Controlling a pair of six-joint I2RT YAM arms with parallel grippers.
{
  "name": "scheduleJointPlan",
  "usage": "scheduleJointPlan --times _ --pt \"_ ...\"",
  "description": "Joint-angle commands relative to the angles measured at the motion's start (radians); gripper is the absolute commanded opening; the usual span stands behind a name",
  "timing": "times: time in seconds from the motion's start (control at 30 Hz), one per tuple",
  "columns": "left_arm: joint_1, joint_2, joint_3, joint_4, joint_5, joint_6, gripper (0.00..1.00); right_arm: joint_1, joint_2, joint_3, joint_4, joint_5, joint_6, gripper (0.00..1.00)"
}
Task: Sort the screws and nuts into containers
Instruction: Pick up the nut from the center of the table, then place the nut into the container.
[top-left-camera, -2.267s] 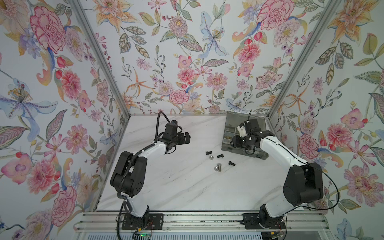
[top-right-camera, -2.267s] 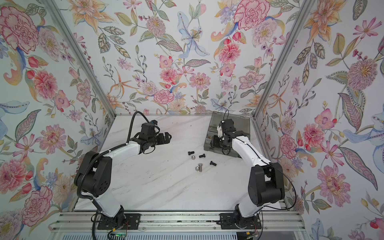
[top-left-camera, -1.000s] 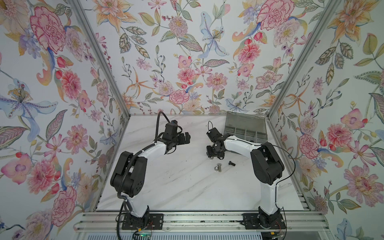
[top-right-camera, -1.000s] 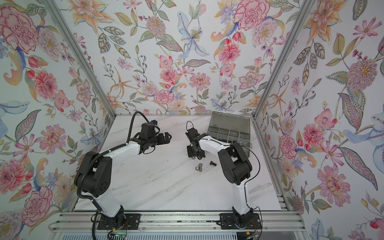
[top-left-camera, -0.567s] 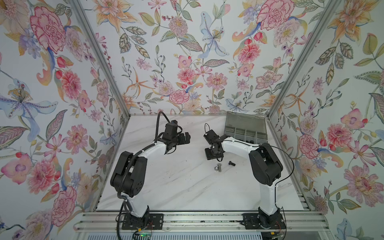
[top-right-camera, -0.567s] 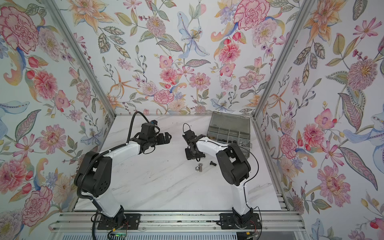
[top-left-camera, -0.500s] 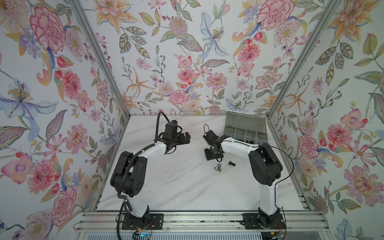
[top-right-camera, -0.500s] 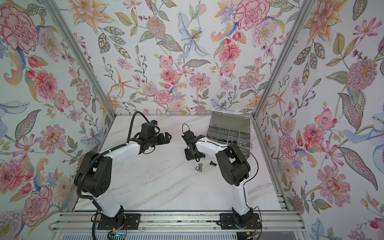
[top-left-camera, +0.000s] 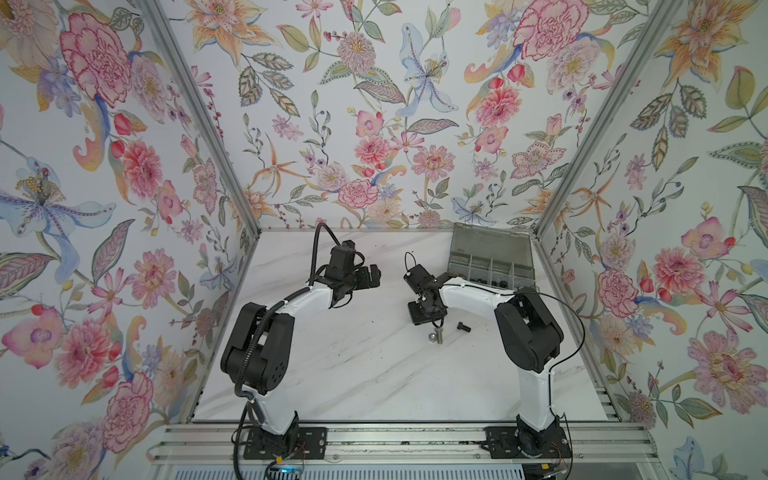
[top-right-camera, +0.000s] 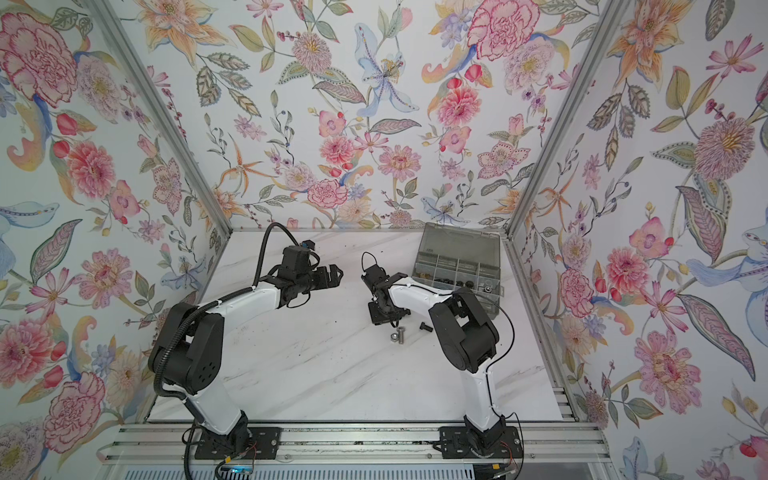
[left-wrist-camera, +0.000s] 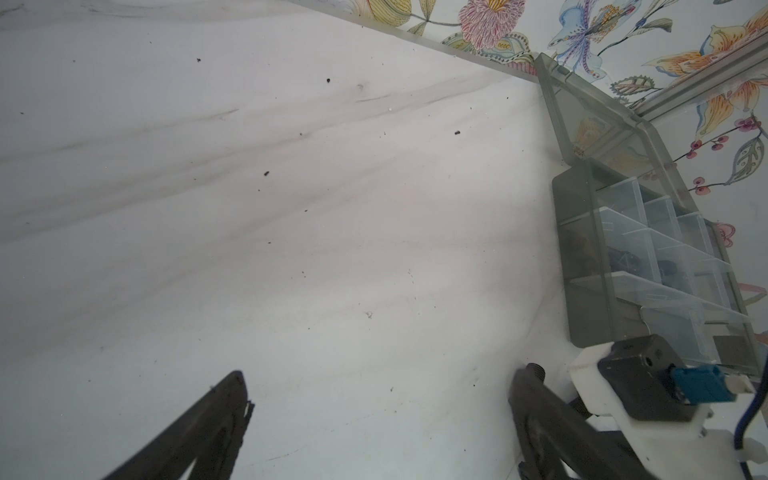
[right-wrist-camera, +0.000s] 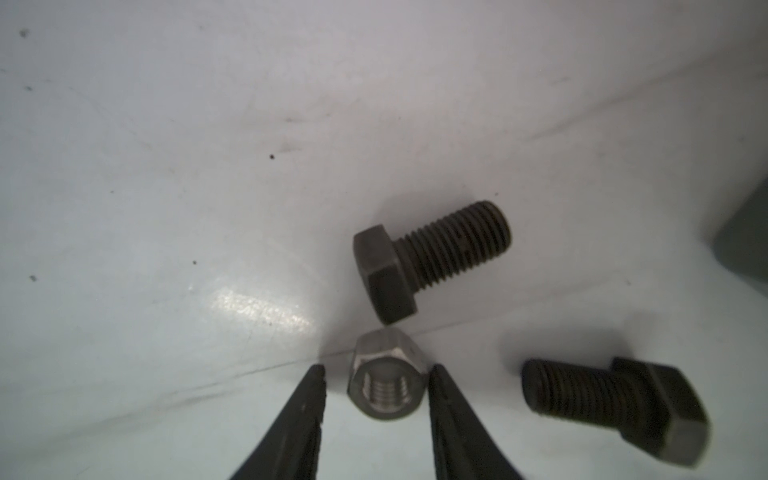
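In the right wrist view the fingers (right-wrist-camera: 295, 428) of the right gripper (right-wrist-camera: 377, 370) and a corner of the grey box (right-wrist-camera: 744, 249) are cut off by the picture's edge; the head of one bolt (right-wrist-camera: 615, 405) is blurred. In both top views the nut (right-wrist-camera: 386, 386) between those fingers is hidden under the gripper; the box's front is partly covered by the right arm (top-left-camera: 469, 293); the pieces in its compartments (top-left-camera: 492, 272) are too small to be told apart.

High stereo pair; two low wrist views
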Motion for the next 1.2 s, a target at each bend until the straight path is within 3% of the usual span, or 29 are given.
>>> scheduleJointPlan --times 0.0,0.23,0.43,0.6,0.73,0.97,1.17 --pt "0.003 -0.012 -0.013 0.008 -0.006 0.0 0.99 -0.003 0.058 0.011 -0.026 0.009 0.009 0.43" --pt "0.005 -0.011 -0.013 0.007 -0.008 0.001 0.99 -0.002 0.072 0.015 -0.025 -0.002 0.022 0.4" --pt "0.005 -0.011 -0.013 0.007 -0.009 0.001 0.99 0.0 0.06 0.005 -0.026 -0.006 0.029 0.26" --pt "0.007 -0.01 -0.014 0.009 -0.006 0.001 0.99 -0.004 0.045 0.0 -0.025 -0.004 0.032 0.06" --pt "0.006 -0.014 -0.017 0.009 -0.01 0.003 0.99 -0.018 -0.016 -0.003 -0.024 -0.024 0.015 0.0" --pt "0.01 -0.019 -0.022 0.009 -0.011 0.003 0.99 -0.153 -0.204 -0.053 0.004 -0.173 -0.017 0.0" --pt "0.01 -0.019 -0.022 0.013 -0.008 0.003 0.99 -0.351 -0.344 -0.104 0.005 -0.18 -0.056 0.0"
